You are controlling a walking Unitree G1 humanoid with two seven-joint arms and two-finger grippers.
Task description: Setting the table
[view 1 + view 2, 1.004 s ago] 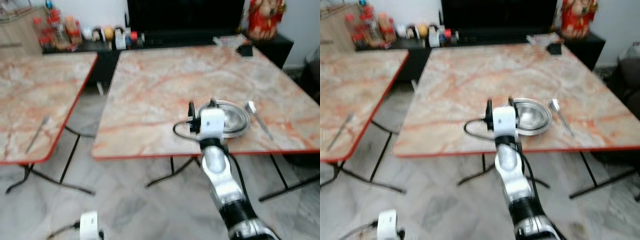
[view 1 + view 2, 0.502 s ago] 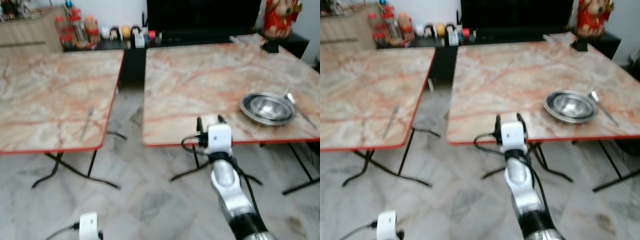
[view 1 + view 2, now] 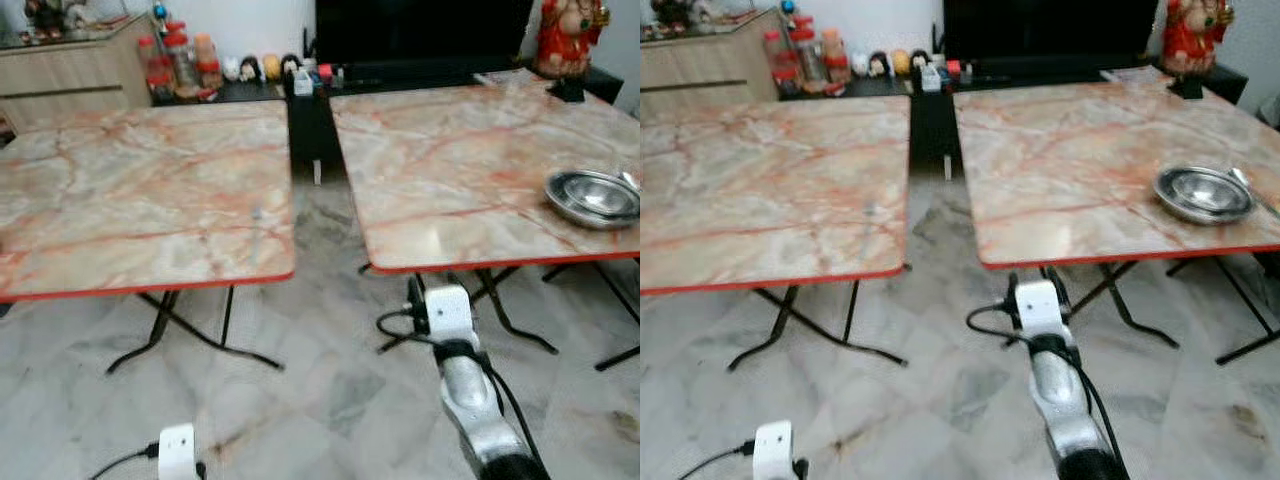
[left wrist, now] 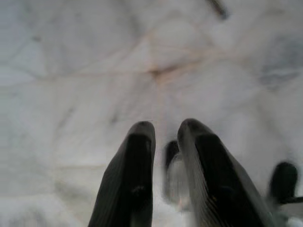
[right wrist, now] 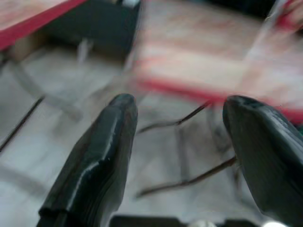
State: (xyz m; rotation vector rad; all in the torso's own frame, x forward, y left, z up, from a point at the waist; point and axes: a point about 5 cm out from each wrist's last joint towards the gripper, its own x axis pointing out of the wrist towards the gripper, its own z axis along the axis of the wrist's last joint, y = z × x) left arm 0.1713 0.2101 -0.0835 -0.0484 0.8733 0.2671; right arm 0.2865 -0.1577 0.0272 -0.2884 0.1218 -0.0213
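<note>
A steel bowl [image 3: 1203,193] sits near the middle of the right table's [image 3: 1080,170] front edge, with a spoon [image 3: 1247,183] just to its right. On the left table [image 3: 140,190], a faint thin utensil [image 3: 870,210] lies near the right edge, too blurred to name. My right gripper [image 3: 1036,287] hangs below the right table's front edge, over the floor. It is open and holds nothing, its fingers [image 5: 102,161] spread wide in the right wrist view. My left arm [image 3: 178,450] hangs idle, its gripper [image 4: 165,132] shut and pointing at the floor.
A narrow gap [image 3: 315,210] of marble floor separates the two red-edged tables. Folding metal legs [image 3: 165,320] stand under each. At the back are a low shelf with bottles and jars [image 3: 180,65], a black cabinet [image 3: 420,25] and a red figurine [image 3: 568,35].
The view has swung left, so the bowl now sits at the far right. My right gripper has drawn back from beside the bowl to below the table's edge.
</note>
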